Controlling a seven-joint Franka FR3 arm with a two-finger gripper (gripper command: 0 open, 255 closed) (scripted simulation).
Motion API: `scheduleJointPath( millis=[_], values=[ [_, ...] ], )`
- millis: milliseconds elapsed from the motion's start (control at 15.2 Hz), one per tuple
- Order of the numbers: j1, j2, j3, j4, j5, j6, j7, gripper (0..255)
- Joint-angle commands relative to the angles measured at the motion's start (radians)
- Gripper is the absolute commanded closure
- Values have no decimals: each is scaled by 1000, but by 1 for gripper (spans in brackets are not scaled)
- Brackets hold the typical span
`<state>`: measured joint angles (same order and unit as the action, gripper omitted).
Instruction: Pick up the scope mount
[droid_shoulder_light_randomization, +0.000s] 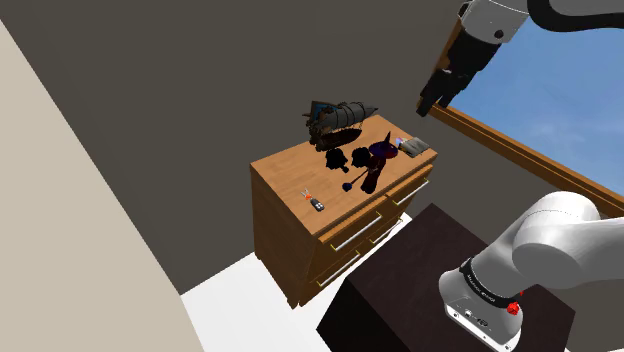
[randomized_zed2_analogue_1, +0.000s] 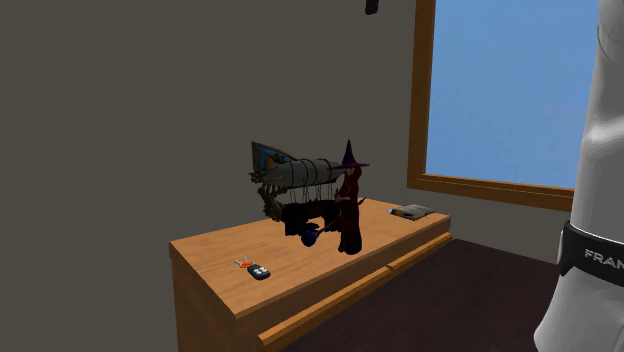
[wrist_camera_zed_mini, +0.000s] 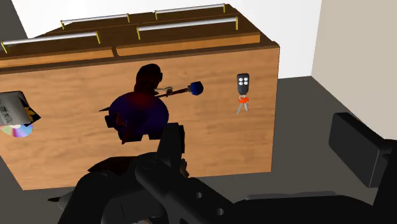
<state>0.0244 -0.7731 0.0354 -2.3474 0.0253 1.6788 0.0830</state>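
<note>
Shoulder view: my gripper (droid_shoulder_light_randomization: 430, 100) hangs high over the dresser (droid_shoulder_light_randomization: 290, 190), well apart from everything on it. The scope mount (droid_shoulder_light_randomization: 337, 160), a black piece, lies around the middle of the top, under the grey airship model (droid_shoulder_light_randomization: 340, 118) and just beside the dark witch figurine (droid_shoulder_light_randomization: 372, 158). Second exterior view: the mount sits low beneath the airship's hull, with the figurine standing just beside it, on the side of the front edge. My arm (randomized_zed2_analogue_1: 600, 130) carries a dark band on which the letters "FRAN" can be read, the rest cut off. Wrist view: one finger (wrist_camera_zed_mini: 356, 153) stands far out from the middle, so I judge my jaws open with nothing between them. The key fob (wrist_camera_zed_mini: 243, 84) lies near one side edge, and no lettering on it is legible. The step in hand, as I judge it, is the approach. To do it well I should descend clear of hull and hat, turn my jaws across the mount's narrow width, and close only once both fingers are past its sides.
</note>
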Motion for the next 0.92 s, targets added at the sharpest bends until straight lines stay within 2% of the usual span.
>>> scheduleJointPath(
  millis=[0, 462, 858],
  values=[
    [0, 0, 0, 0, 0, 0, 0, 0],
    [-21, 172, -22, -64, -26, 221, -25, 0],
    [-39, 362, -41, -67, -47, 400, -42, 0]
  ],
)
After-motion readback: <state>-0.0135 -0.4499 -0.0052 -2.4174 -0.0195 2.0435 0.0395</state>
